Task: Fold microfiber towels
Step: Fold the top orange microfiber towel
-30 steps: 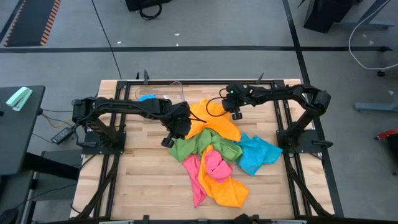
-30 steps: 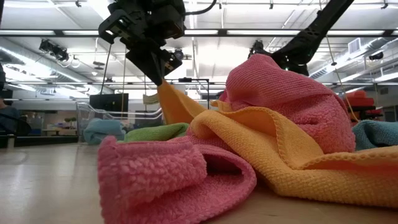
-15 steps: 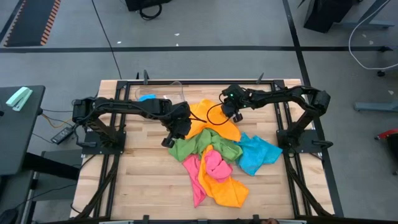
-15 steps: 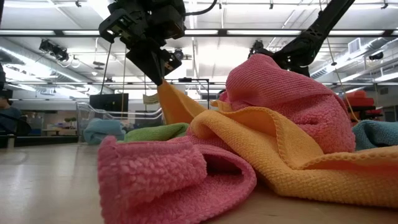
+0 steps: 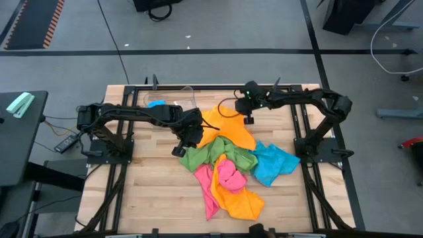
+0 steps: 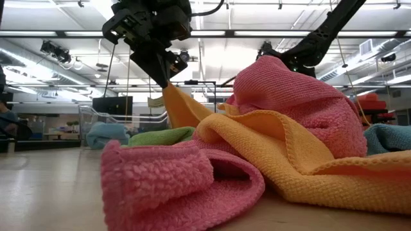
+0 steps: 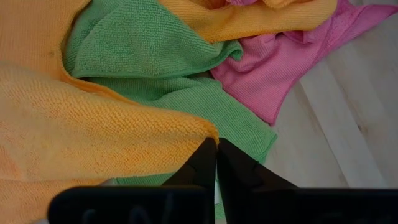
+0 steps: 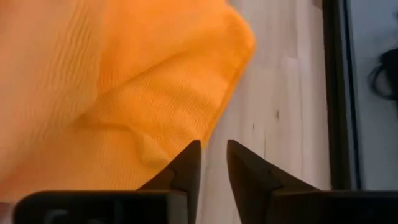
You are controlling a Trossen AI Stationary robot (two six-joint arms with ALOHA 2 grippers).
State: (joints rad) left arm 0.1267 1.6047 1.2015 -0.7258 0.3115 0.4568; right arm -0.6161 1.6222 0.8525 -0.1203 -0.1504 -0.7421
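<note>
The left gripper (image 7: 216, 163) is pinched tight on a corner of the orange towel (image 5: 228, 129), and lifts that corner up off the pile. You can see this corner pulled up to a point in the low view. The right gripper (image 8: 212, 163) is at the far edge of the same orange towel, near the back of the table (image 5: 152, 192). Its jaws have a small gap between them, with only bare wood showing in the gap. The cloth lies just beside one finger, so it does not look like it holds the towel yet.

Around the orange towel lies the rest of the pile in the middle of the table. A green towel (image 5: 201, 153) sits just under the lifted corner. A pink towel (image 5: 228, 175) and a second orange towel (image 5: 239, 200) are bunched up nearer the front. A blue towel (image 5: 272, 164) lies at the right side.

No towel is folded yet. All are still crumpled in a heap. I think the robot is only starting, trying to pull the first orange towel free and flat.
</note>
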